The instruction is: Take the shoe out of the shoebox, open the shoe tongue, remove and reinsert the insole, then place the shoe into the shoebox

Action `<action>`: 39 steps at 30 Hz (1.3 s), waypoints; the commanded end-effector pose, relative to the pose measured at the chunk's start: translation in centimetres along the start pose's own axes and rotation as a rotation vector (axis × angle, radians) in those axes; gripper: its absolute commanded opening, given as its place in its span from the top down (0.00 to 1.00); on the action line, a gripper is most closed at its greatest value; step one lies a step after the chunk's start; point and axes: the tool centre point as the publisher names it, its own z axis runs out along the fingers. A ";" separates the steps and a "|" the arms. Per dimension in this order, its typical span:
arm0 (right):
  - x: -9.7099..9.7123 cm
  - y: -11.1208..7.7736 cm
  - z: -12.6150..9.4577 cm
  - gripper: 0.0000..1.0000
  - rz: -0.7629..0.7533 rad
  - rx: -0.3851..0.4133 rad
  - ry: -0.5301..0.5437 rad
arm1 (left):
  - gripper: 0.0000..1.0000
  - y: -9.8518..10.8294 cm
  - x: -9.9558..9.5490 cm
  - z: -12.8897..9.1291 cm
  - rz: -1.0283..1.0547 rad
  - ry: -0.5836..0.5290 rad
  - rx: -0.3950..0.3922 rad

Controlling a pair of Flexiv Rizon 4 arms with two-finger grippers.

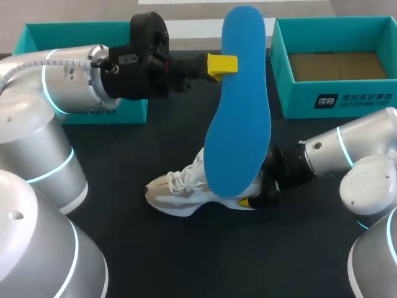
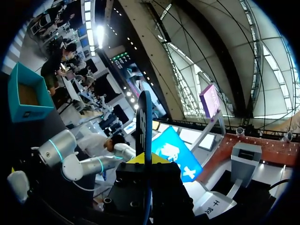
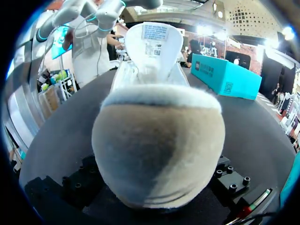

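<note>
A blue insole (image 1: 239, 105) hangs upright in the air above the table's middle, with my left gripper (image 1: 221, 64) shut on its upper edge. In the left wrist view the insole (image 2: 144, 117) shows edge-on between the yellow tips of that gripper (image 2: 146, 159). Below it a white and beige shoe (image 1: 183, 189) lies on the black table, toe to the left. My right gripper (image 1: 251, 198) is at the shoe's heel. In the right wrist view the heel (image 3: 157, 150) fills the space ahead, and the tongue (image 3: 154, 40) stands raised.
An open teal shoebox (image 1: 335, 99) stands at the back right, showing its brown bottom. A second teal box (image 1: 62, 31) sits at the back left behind my left arm; it is the teal box (image 3: 225, 75) in the right wrist view.
</note>
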 end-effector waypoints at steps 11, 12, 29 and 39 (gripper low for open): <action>0.1 0.1 -1.2 0.00 0.011 0.040 -0.019 | 1.00 0.1 -0.1 0.0 0.000 0.001 0.003; 0.2 0.2 -1.4 0.00 0.008 0.046 -0.021 | 1.00 0.1 -0.1 0.0 0.000 0.001 0.003; 0.4 2.3 -4.9 0.00 0.062 0.308 -0.027 | 1.00 0.1 -0.1 0.0 0.000 0.001 0.003; 0.6 4.2 -6.6 0.00 0.073 0.524 -0.018 | 1.00 0.1 -0.1 0.0 0.000 0.001 0.003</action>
